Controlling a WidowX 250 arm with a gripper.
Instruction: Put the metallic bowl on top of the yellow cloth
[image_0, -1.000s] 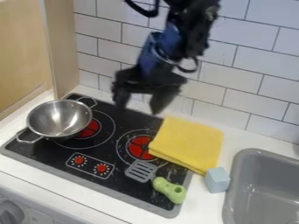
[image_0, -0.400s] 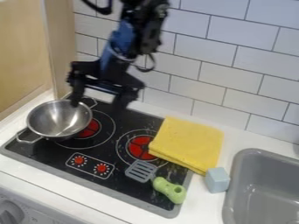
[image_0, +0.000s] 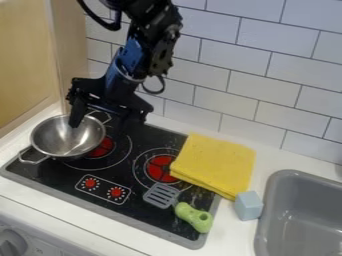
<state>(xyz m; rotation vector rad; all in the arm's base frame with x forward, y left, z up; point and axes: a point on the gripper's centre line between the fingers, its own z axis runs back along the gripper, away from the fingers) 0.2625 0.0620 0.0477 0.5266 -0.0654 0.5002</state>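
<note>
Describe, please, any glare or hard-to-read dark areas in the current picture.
In the camera view, pale highlights inside the metallic bowl; the black gripper partly blends into the black stovetop; the tiled wall looks fairly evenly lit.

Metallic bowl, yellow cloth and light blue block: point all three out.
Metallic bowl (image_0: 66, 138): camera view, inside surface.
Yellow cloth (image_0: 215, 163): camera view, middle of its top.
Light blue block (image_0: 248, 206): camera view, side facing the camera.
</note>
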